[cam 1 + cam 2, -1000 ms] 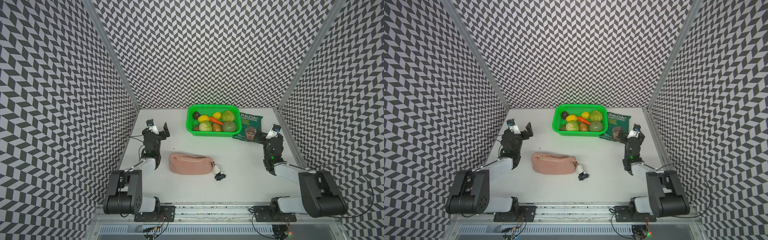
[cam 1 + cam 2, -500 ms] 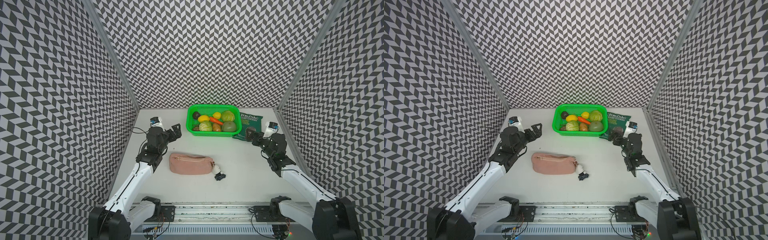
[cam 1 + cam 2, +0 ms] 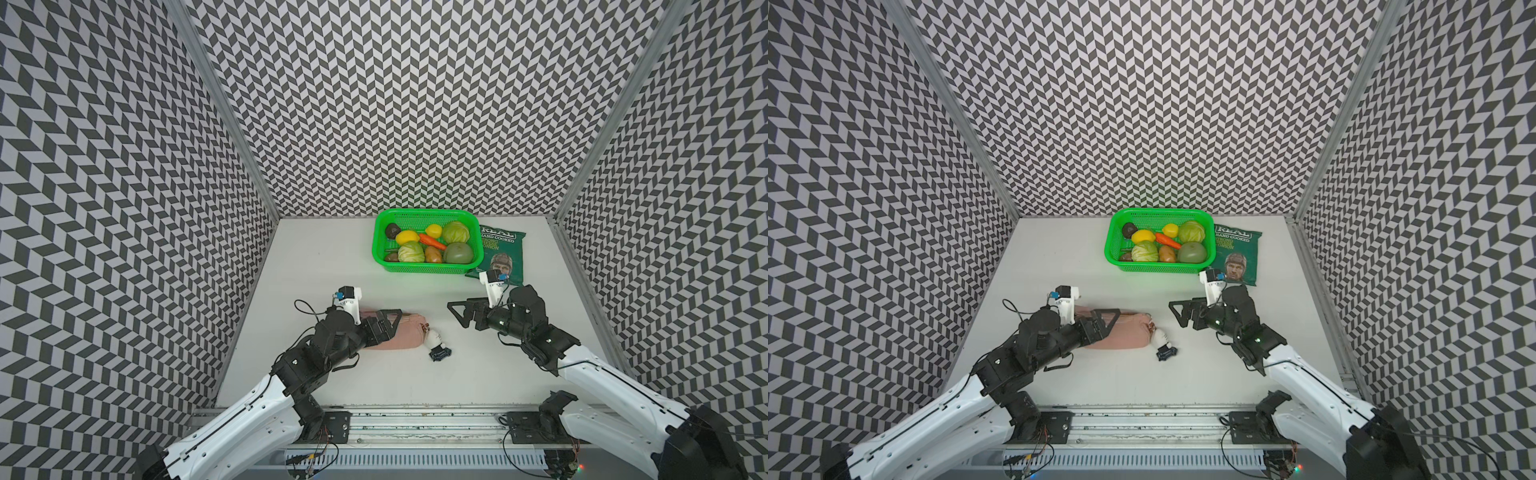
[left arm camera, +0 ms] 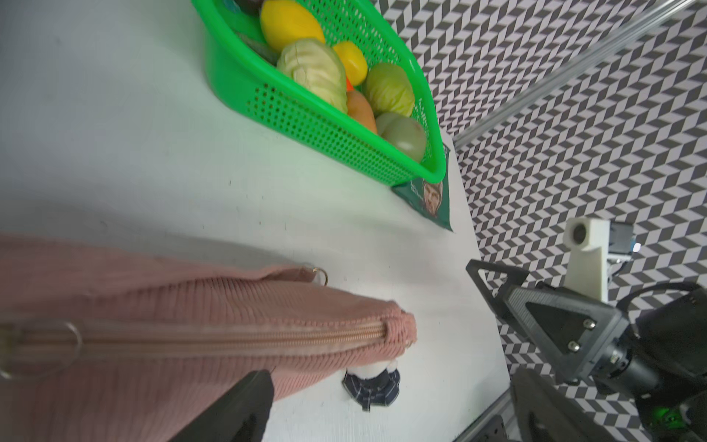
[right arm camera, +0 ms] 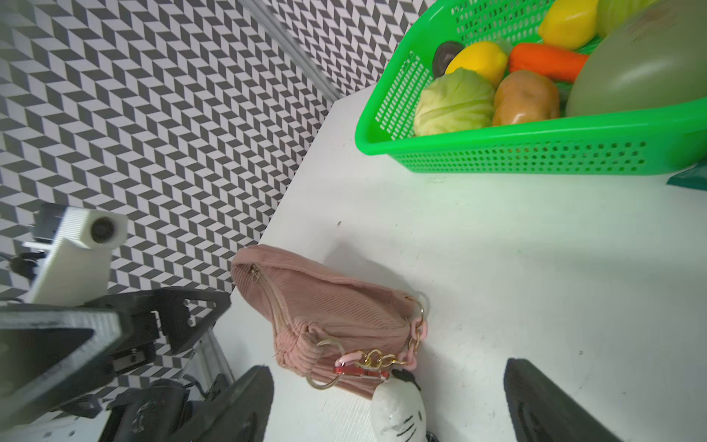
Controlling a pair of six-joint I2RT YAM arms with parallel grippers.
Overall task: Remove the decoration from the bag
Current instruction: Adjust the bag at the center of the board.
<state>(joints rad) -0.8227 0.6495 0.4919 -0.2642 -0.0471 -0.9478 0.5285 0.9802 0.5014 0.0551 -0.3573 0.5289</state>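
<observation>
1. Right wrist view: the pink bag [image 5: 325, 306] lies on its side on the white tabletop [image 5: 535, 268]. The decoration [image 5: 398, 413] lies against the bag's near end, joined to it by a pink-and-gold chain [image 5: 377, 358] and a red clasp [image 5: 357, 372].
2. In both top views the decoration [image 3: 435, 340] is white with a dark end. It lies touching the end of the bag [image 3: 409, 338] nearer the right arm, with the dark end toward the tabletop's front edge.
3. The left gripper [image 3: 392, 332] hangs over the middle of the bag with its jaws spread wide, holding nothing. It hides part of the bag from above. It does not touch the fabric.
4. The right gripper [image 3: 457, 316] is also spread wide and empty. It sits above bare tabletop, near the decoration but apart from it, and points toward it.
5. A green basket [image 3: 415, 270] of fruit and vegetables [image 3: 457, 251] stands at the back, well apart from the bag.
6. A dark green crisp packet [image 3: 500, 257] lies flat just beside the basket on the right arm's side. The right arm's wrist camera covers its near corner.
</observation>
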